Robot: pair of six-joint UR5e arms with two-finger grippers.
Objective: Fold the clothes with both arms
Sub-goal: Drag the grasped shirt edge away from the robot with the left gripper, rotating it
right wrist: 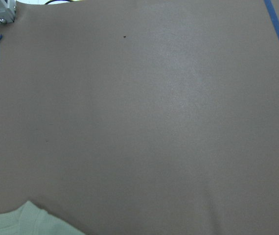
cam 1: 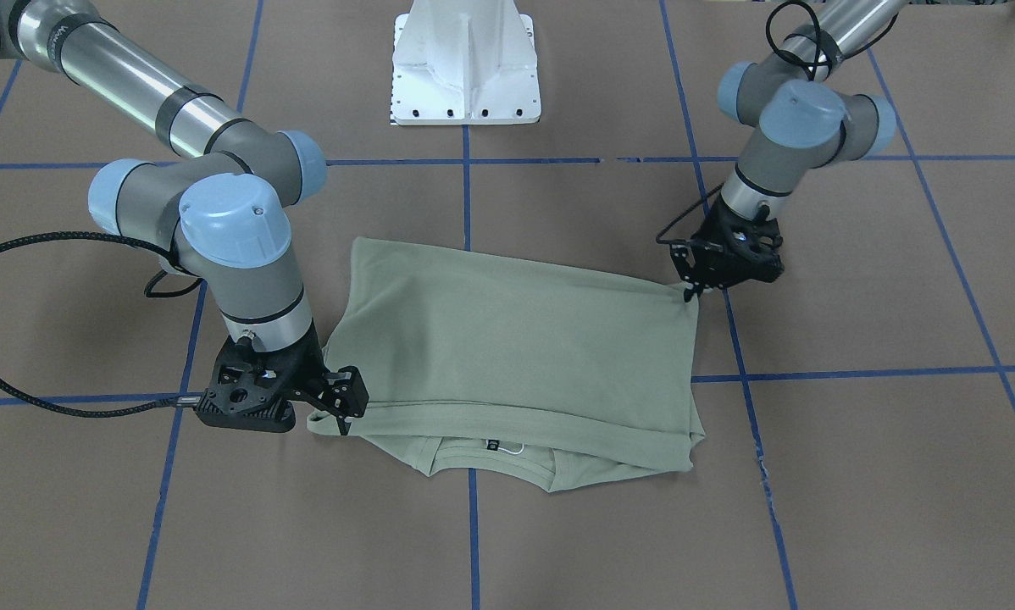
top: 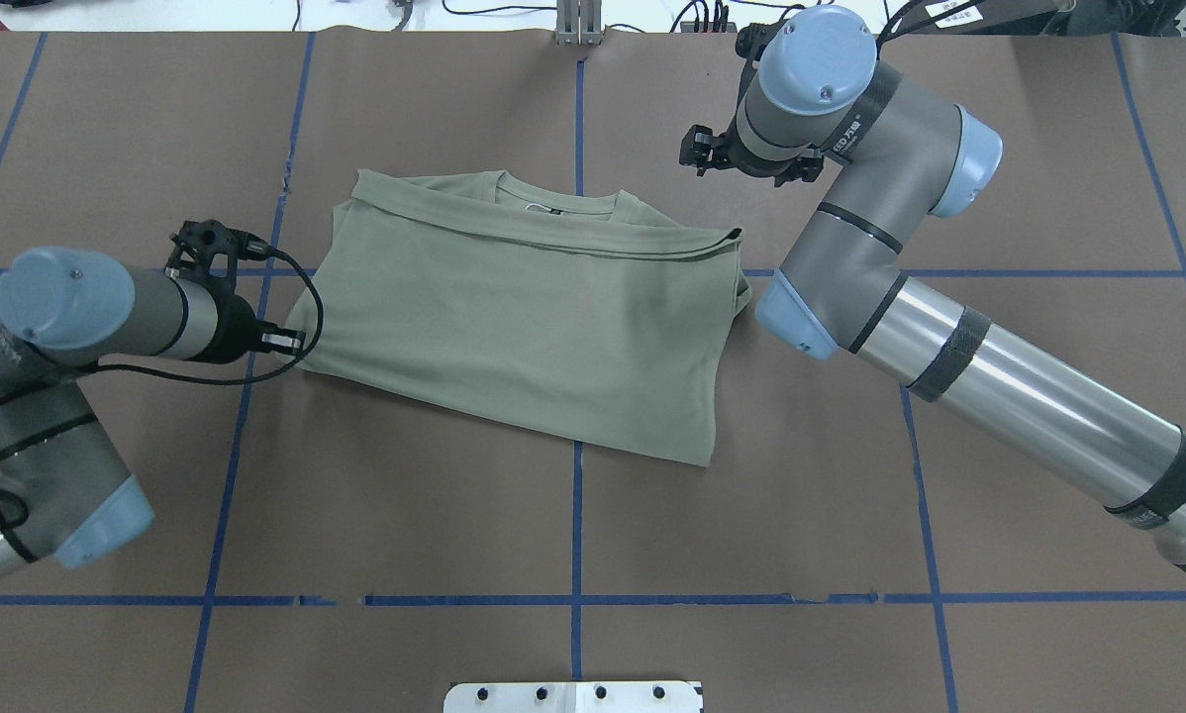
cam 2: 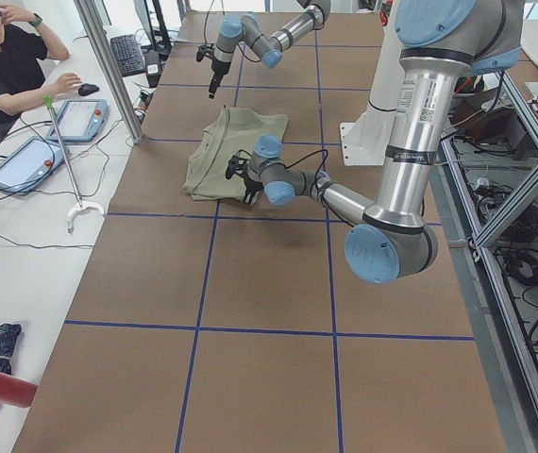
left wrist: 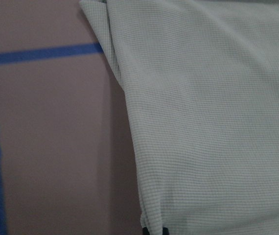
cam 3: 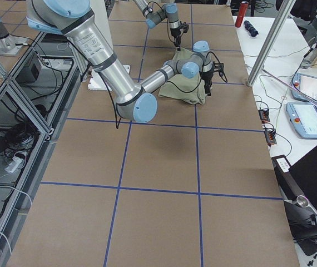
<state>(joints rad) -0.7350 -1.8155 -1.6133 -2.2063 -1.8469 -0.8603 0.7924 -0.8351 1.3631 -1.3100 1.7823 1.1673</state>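
Observation:
The sage-green shirt (cam 1: 516,339) lies folded in half on the brown table, with its hem laid alongside the collar and white tag loop (cam 1: 512,447). It also shows in the overhead view (top: 524,317). My left gripper (cam 1: 690,292) is shut on the shirt's corner at the fold. Two fingertips show at the cloth's edge (left wrist: 218,122) in the left wrist view. My right gripper (cam 1: 341,417) hovers above the table near the hem corner by the collar, jaws apparently apart. The right wrist view shows only a shirt corner (right wrist: 27,223) and no fingers.
The white pedestal (cam 1: 467,63) stands behind the shirt, at the robot's side. Blue tape lines cross the table. An operator (cam 2: 5,66) sits at a side desk with tablets, beyond the table's far edge. A red bottle (cam 2: 0,387) lies on that desk.

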